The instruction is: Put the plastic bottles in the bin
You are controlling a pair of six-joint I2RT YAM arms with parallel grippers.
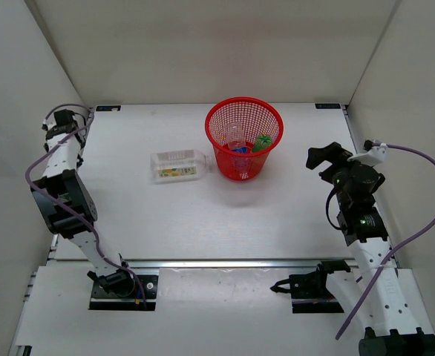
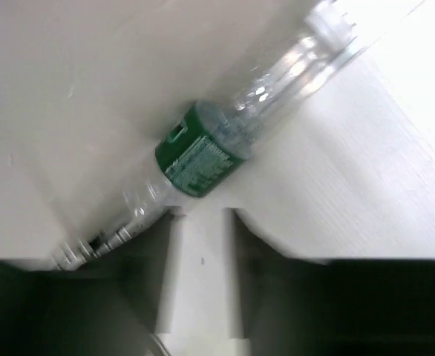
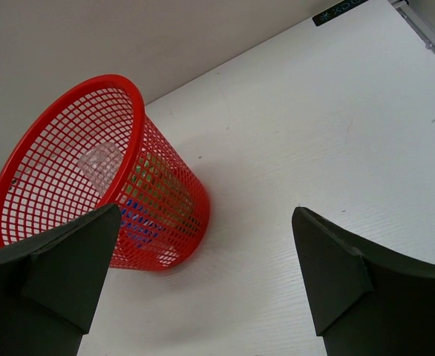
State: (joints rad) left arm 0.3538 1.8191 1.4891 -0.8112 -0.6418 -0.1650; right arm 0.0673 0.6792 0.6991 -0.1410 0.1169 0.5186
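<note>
Labelled bottle [image 1: 178, 165] near red bin [image 1: 221, 154]

table [image 1: 277, 215]: white | walls [image 1: 203, 44]: pale | black tag [image 1: 326, 106]: far table edge

Blurred in the left wrist view, a clear green-labelled bottle [image 2: 203, 159] runs out of frame at the top, its other end lost behind dark fingers [image 2: 91, 304]. Red bin [image 1: 243, 99] mesh half-hides the bottles [image 1: 236, 139] inside. From above, the left gripper [image 1: 63, 120] is at the table's left edge.

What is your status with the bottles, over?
Left gripper: jaws partly open, green-label bottle just ahead by wall. Right gripper: jaws open, empty. Squarish bottle on table near bin. No obstruction seen.
</note>
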